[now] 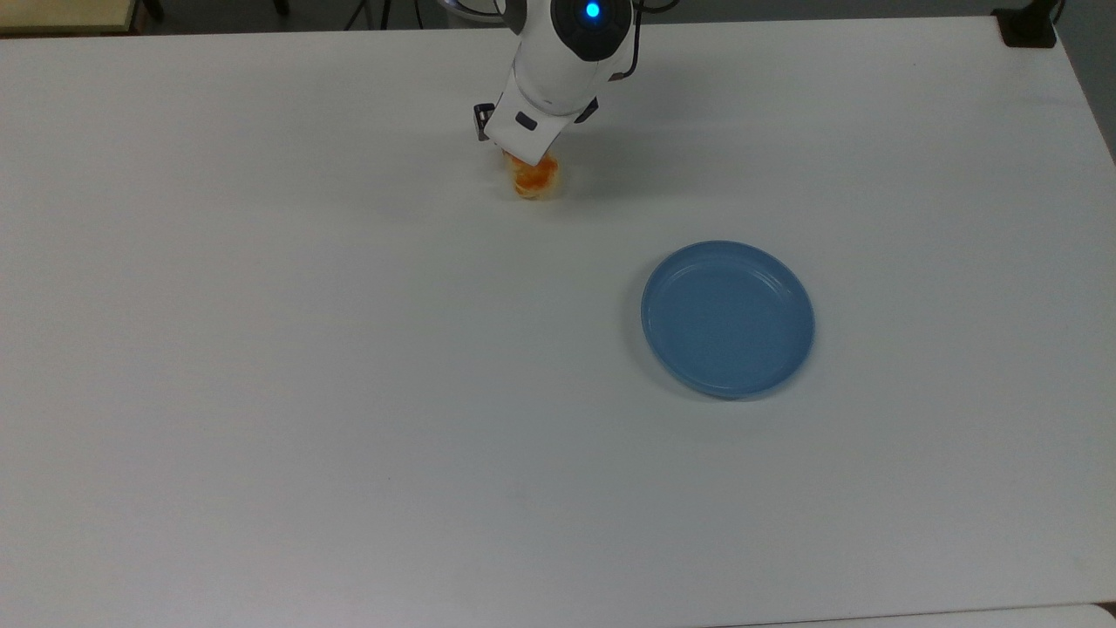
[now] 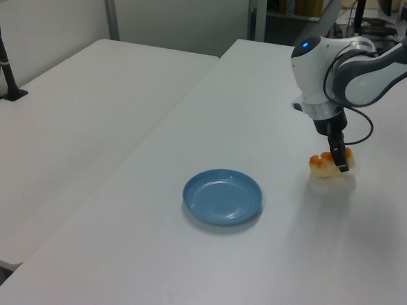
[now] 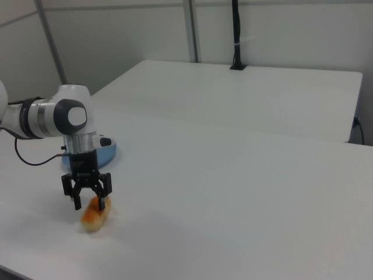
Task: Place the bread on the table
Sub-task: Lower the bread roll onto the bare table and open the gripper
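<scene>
- The bread is just above the table, toward the far edge in the top view and a little to the top view's left of the middle.
- In the right view it is a small tan loaf with orange bumps, not yet settled on the white surface with a faint shadow beside it.
- The gripper hangs at a slant over the bread; in the right view its two black fingers stand spread apart, one on each side of the loaf's far end, so the jaws look released rather than clamped.
- In the left view the fingertip sits at the bread's right end, close against it; whether it touches cannot be told.
- In the top view the white wrist covers the far part of the bread.
- The blue plate is on the table, well apart from the bread, nearer the camera and to the top view's right.
- In the right view the plate shows partly behind the arm.
</scene>
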Available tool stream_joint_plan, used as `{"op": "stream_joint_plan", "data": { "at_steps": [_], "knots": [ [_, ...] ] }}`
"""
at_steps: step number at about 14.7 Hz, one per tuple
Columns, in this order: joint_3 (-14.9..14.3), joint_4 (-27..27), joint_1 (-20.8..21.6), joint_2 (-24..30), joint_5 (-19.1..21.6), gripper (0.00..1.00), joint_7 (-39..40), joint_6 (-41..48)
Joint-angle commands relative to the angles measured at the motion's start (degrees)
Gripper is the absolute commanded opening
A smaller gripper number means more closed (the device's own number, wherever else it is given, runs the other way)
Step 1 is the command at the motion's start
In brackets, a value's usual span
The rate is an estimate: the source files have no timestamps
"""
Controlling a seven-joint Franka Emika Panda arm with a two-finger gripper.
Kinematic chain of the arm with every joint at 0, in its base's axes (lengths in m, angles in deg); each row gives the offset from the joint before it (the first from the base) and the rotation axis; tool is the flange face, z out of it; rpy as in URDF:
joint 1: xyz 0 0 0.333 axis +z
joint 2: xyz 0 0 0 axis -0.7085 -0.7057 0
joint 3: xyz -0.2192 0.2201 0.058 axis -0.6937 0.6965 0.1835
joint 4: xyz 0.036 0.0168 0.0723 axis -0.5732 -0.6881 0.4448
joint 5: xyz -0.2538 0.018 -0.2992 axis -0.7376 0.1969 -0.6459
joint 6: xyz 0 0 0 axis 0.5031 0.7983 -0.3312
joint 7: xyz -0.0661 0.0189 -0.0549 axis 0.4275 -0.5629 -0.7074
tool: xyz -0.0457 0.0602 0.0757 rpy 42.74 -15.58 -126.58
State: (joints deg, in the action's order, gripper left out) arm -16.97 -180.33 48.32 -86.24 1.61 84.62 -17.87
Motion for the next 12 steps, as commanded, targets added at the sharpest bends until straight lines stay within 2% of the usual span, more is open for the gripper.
{"op": "stream_joint_plan", "data": {
  "at_steps": [1,6,8,9,12],
  "knots": [
    [0.0,-1.0,0.0,0.9,0.2,1.0,1.3,-0.1],
    [0.0,1.1,-0.2,3.2,0.7,1.0,1.4,5.6],
    [-0.6,6.1,-2.3,6.2,4.3,1.0,1.4,9.8],
    [-0.8,10.8,-4.9,7.6,6.7,1.0,0.8,11.6],
    [-2.0,22.2,-8.3,8.0,8.6,1.0,-1.4,15.7]
  ]
}}
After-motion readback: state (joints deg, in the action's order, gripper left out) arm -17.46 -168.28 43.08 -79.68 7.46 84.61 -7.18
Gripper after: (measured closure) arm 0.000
